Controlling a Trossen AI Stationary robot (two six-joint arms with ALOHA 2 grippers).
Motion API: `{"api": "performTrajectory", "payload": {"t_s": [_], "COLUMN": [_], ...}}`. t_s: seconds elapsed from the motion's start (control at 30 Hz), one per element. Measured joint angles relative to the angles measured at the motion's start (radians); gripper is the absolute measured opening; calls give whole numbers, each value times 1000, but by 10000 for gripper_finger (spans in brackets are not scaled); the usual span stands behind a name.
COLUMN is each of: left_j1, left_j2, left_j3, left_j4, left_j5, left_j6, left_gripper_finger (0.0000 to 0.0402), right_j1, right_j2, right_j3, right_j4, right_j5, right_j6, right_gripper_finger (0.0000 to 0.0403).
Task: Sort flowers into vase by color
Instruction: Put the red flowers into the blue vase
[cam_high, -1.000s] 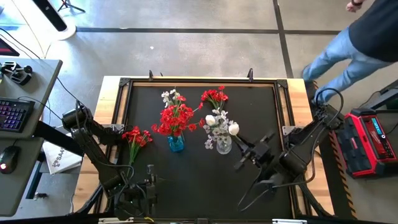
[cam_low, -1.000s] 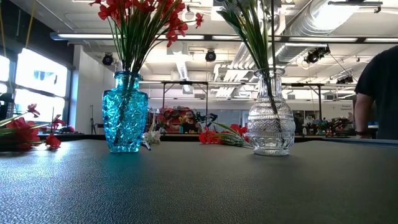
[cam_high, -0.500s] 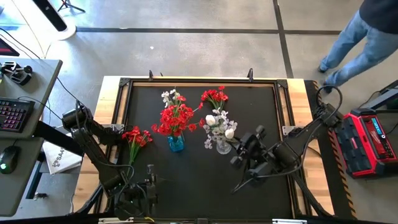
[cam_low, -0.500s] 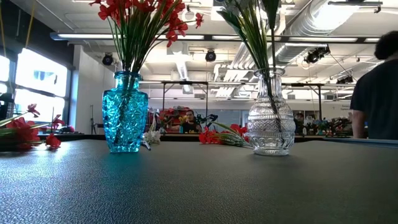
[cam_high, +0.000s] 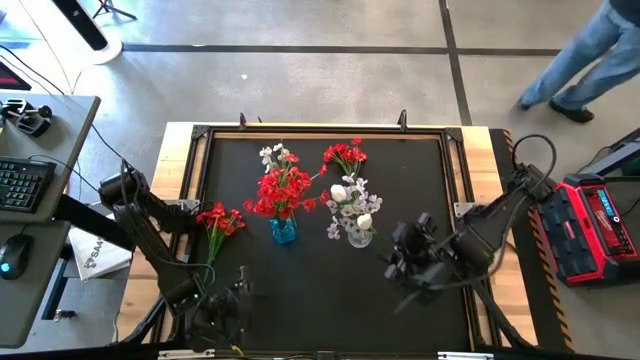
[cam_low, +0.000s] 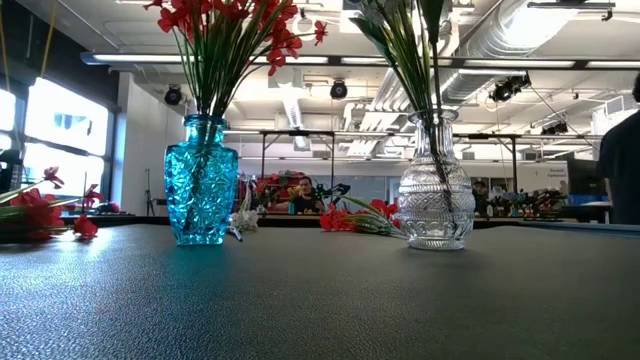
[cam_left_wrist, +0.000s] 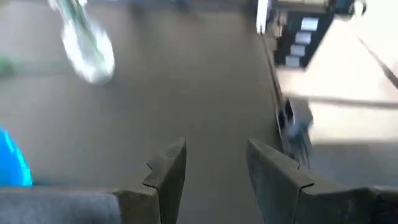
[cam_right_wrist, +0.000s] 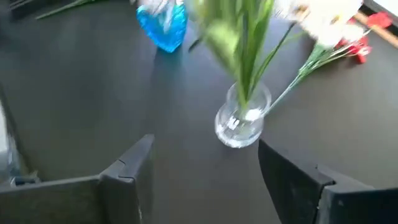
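Vases stand near the middle of the black table (cam_high: 420, 170), two of them, side by side and apart; the blue vase (cam_high: 284, 230) holds a thick bunch of red flowers (cam_high: 281, 189), with a white sprig (cam_high: 272, 154) showing at its far edge, though whether that sprig sits in the vase or lies behind it cannot be told; the clear vase (cam_high: 360, 234) holds green stems with white flowers (cam_high: 352, 205); in the low view the blue vase (cam_low: 201, 180) and the clear vase (cam_low: 435, 182) both stand upright, stems rising out of their necks; a loose red sprig (cam_high: 345, 156) lies on the table beyond the clear vase, close to its blossoms; another loose red sprig (cam_high: 220, 222) lies flat near the table's left edge, well apart from the blue vase; the right gripper (cam_high: 402, 262) hangs just beside the clear vase on its right, fingers spread wide and empty, the clear vase (cam_right_wrist: 243, 118) showing ahead of them in its wrist view; the left gripper (cam_high: 241, 283) waits at the near edge of the table, fingers (cam_left_wrist: 168, 174) parted with nothing between them; a person (cam_high: 590, 55) walks on the floor beyond the table's far right corner
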Motion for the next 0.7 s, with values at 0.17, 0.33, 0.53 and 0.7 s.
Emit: {"api": "performTrajectory", "payload": {"t_s": [0.17,0.33,0.53,0.7], "left_j1": [-2,-33,-109,-174], "left_j2": [-1,20,52,87], "left_j3": [0,0,0,0], "left_j4": [-326,-643,-782,-849], "left_j5": [240,422,486,487], "left_j6": [-378,-716,-975,-1238], "left_gripper_finger": [156,156,156,156], "right_j1": [94,147,151,136], "right_j2": [21,52,155,264], "right_j3": [-83,-267,-489,-549], "right_j4": [88,426,1025,1327], "right_j5": [54,80,119,119], "right_j6": [84,80,-63,-197], "right_gripper_finger": [206,204,204,204]}}
